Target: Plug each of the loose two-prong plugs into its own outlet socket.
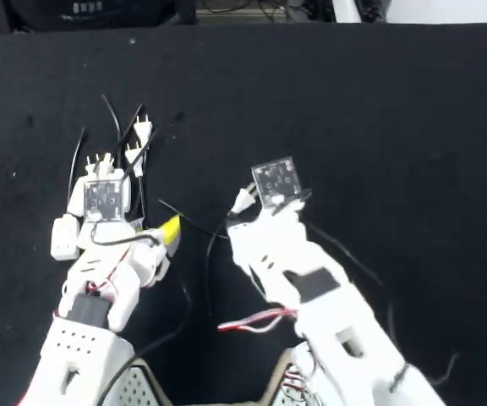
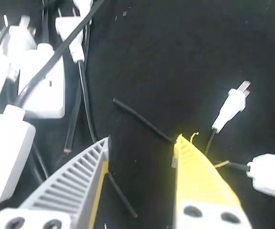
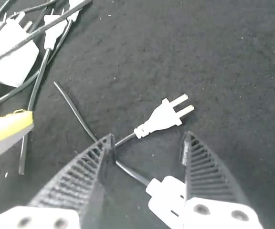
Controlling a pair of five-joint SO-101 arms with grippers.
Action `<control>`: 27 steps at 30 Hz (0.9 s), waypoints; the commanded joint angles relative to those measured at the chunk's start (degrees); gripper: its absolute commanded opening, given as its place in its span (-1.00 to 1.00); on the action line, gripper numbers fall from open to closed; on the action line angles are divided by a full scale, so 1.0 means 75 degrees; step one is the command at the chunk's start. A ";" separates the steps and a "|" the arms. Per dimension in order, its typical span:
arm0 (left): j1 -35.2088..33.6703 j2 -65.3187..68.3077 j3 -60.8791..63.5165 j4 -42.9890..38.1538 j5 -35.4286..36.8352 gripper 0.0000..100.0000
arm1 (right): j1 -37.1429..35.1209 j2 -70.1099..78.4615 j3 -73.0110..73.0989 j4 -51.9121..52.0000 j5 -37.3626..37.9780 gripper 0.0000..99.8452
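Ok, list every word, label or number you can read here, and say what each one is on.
No text can be read.
Pale marks on the dark box at the high view's top edge: too blurred to read.
White plug and outlet socket: no print visible.

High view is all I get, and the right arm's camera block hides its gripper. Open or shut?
Observer: Open. The right gripper has its jaws spread, with a plug lying in the gap.
Operator: Gripping it?
Observer: No. The plug lies flat on the table, prongs pointing away from the arm, and neither finger presses on it.
Operator: Left gripper?
Observer: The left gripper is open too, holding nothing. A loose black cable piece lies on the table just past its fingertips.
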 commanded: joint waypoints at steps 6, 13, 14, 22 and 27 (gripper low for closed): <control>0.0018 -0.1137 0.0510 -0.0152 0.0082 -0.56 | 0.0012 0.4460 -0.2807 -0.0152 -0.1008 -0.57; 0.0041 -0.1219 0.0299 0.0328 0.0047 -0.56 | 0.0246 0.6558 -0.4448 0.0305 -0.1782 -0.57; 0.0041 -0.1219 0.0299 0.0328 0.0047 -0.56 | 0.0234 0.6722 -0.4730 0.0492 -0.1782 -0.57; 0.0018 -0.1219 0.0299 0.0328 0.0047 -0.56 | 0.0223 0.7859 -0.5843 0.0832 -0.1711 -0.63; 0.0006 -0.1219 0.0275 0.0328 0.0047 -0.56 | 0.0234 0.7977 -0.6371 0.1711 -0.1348 -0.93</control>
